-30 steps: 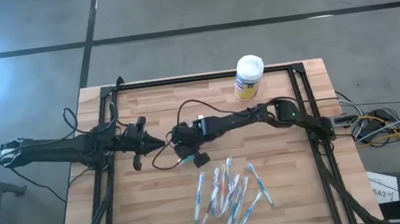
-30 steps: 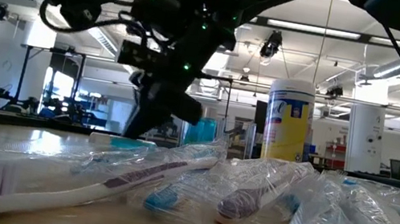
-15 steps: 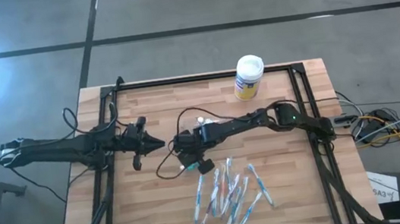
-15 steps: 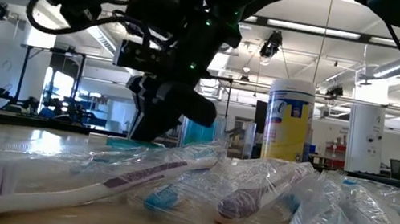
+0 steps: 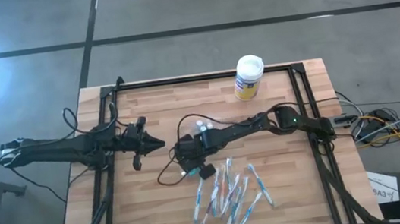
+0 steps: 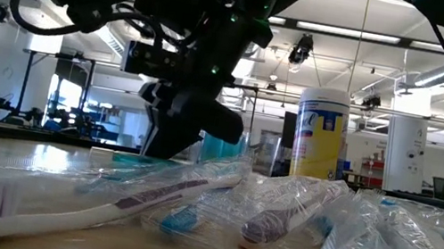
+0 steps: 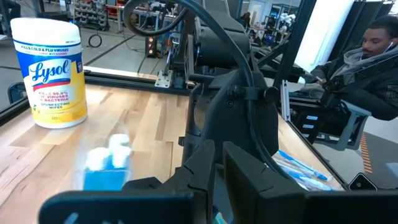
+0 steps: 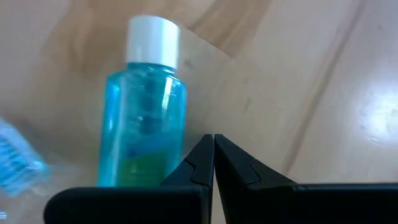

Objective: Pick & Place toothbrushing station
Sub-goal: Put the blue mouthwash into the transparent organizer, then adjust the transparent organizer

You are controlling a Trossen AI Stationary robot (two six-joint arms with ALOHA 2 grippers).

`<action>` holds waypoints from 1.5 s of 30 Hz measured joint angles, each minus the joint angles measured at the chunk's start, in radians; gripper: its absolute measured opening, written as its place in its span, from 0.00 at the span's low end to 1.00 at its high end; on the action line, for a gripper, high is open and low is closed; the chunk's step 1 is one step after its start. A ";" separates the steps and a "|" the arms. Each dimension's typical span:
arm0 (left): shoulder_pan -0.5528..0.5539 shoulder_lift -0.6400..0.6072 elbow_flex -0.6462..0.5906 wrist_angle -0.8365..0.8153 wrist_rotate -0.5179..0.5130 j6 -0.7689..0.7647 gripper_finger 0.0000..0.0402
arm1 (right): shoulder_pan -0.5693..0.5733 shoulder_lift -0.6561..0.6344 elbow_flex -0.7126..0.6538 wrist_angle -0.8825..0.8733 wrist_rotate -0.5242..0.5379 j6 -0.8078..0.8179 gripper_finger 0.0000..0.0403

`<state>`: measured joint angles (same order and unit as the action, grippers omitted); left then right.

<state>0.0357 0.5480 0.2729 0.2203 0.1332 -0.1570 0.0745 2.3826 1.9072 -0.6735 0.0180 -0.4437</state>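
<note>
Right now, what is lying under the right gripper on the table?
A small blue bottle with a white cap lies on the wooden table under the shut right gripper. The fingers cover the bottle's lower end, so whether they touch it cannot be seen.

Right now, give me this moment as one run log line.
left gripper: shut, waiting, table's left | right gripper: shut, empty, beside small blue bottle with white cap | wrapped toothbrushes: untouched

A pale wooden desk [image 5: 157, 201] with a black frame carries a yellow-and-blue canister [image 5: 248, 78] at its far edge, a loose cluster of wrapped toothbrushes [image 5: 229, 192] near the front, and a small blue bottle [image 8: 144, 112] with a white cap lying near the middle.
</note>
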 joint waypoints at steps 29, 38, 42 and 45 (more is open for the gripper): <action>0.000 0.000 0.000 -0.014 0.000 0.000 0.09 | -0.063 -0.134 0.000 -0.137 0.101 0.018 0.02; 0.000 -0.001 0.000 -0.012 0.000 -0.005 0.09 | -0.101 -0.095 0.000 -0.098 0.237 0.048 0.02; 0.000 -0.001 0.000 -0.012 -0.002 -0.005 0.09 | -0.123 -0.095 0.000 -0.055 0.251 0.042 0.02; 0.000 -0.001 0.000 -0.012 -0.002 -0.005 0.09 | -0.137 -0.095 0.000 -0.033 0.248 0.035 0.02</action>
<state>0.0357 0.5472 0.2726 0.2081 0.1310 -0.1616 -0.0628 2.2875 1.9068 -0.7062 0.2656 -0.4092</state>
